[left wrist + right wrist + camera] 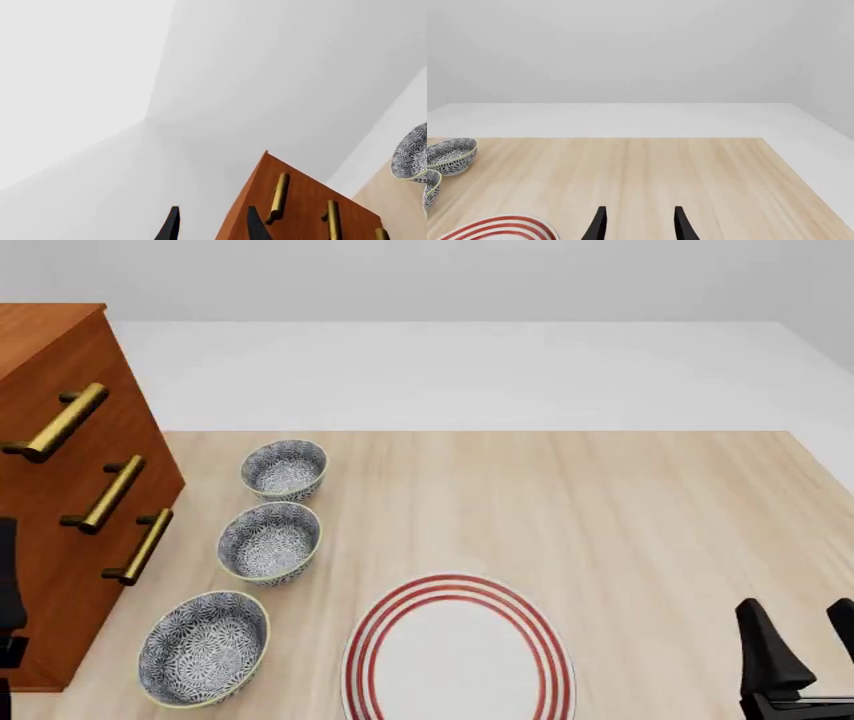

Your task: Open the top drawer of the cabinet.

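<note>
Front view: the top drawer (60,400) sits flush in the cabinet (67,540) at the far left of the surface (601,520), three patterned bowls (271,540) just beside it. Left pincer (212,225) released near the cabinet's corner; right pincer (801,645) released, well apart.

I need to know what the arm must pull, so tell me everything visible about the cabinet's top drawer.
The top drawer is the uppermost of three in the reddish-brown, wood-look cabinet at the table's left edge. Its front sits flush with the drawers below, so it looks closed. A brass bar handle on two short posts stands out from its front. Nothing touches it: the left gripper, open, hangs near the cabinet's top corner, short of the handle.
</note>
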Motion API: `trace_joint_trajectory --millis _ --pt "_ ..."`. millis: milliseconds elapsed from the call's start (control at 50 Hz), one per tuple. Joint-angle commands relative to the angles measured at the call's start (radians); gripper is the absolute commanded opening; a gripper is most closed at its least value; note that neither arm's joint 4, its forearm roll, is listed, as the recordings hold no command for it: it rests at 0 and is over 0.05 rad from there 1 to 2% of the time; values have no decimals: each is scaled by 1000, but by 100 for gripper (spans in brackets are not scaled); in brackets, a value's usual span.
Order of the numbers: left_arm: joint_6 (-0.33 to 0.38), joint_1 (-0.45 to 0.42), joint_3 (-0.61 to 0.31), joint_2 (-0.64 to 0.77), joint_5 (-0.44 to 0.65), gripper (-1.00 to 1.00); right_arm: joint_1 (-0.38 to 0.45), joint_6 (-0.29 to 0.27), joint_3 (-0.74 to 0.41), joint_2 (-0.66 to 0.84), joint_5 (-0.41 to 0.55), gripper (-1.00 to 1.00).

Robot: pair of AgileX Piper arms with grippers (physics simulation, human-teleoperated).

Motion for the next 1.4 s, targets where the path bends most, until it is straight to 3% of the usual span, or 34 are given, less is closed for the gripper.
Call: trace_joint_trajectory --millis 20,220,680,1400 --pt "61 -9 -3 34 -7 100 0 0 0 0 0 100" --pt "112 -26 4 32 22 100 0 0 0 0 0 100" --pt "158 -9 -4 38 53 100 0 0 0 0 0 100" --pt "244 -9 -17 123 38 100 0 0 0 0 0 100"
